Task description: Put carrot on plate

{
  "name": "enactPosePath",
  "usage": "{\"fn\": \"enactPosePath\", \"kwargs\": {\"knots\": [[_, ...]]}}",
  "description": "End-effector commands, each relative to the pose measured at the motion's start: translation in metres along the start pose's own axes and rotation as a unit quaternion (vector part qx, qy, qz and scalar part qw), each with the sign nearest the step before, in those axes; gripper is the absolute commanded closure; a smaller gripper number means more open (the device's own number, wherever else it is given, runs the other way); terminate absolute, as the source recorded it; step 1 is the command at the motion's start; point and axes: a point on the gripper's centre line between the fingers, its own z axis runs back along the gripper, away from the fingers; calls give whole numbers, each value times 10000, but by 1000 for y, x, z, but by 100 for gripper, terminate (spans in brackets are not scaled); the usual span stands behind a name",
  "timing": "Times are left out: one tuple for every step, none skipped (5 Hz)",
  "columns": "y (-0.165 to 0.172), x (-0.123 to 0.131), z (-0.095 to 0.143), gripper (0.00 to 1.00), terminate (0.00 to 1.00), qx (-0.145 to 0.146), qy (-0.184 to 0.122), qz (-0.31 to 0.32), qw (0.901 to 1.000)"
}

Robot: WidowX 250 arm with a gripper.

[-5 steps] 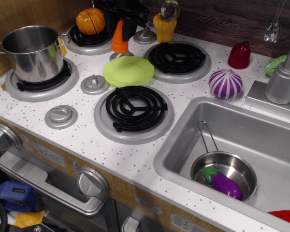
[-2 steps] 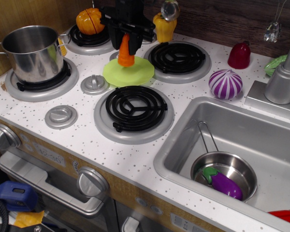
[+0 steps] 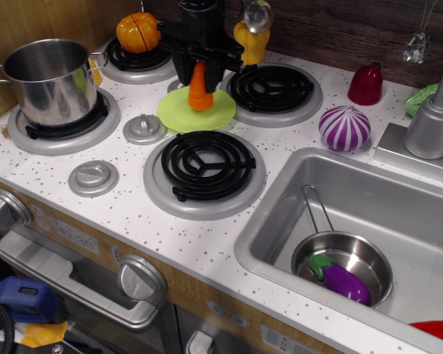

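The orange cone-shaped carrot [image 3: 200,88] stands point-up over the middle of the lime-green plate [image 3: 179,112], which lies between the four burners. My black gripper [image 3: 201,74] comes down from the back, its two fingers on either side of the carrot's upper part, shut on it. The carrot's wide base is at or just above the plate's surface; I cannot tell whether it touches.
A steel pot [image 3: 48,77] sits on the left burner. A round orange toy [image 3: 138,32] is on the back-left burner and a yellow pepper [image 3: 252,40] at the back. A purple striped onion [image 3: 344,127] lies beside the sink [image 3: 280,221]. Grey knobs [image 3: 144,128] flank the plate.
My gripper has carried the carrot forward from behind the plate's back edge to over the plate's middle, moving slightly right and lower in the last step.
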Motion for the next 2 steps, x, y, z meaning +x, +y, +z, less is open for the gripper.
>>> {"fn": "enactPosePath", "kwargs": {"knots": [[5,11,30,0,0,-4,-564,27,9984],[5,11,30,0,100,-4,-564,27,9984]]}}
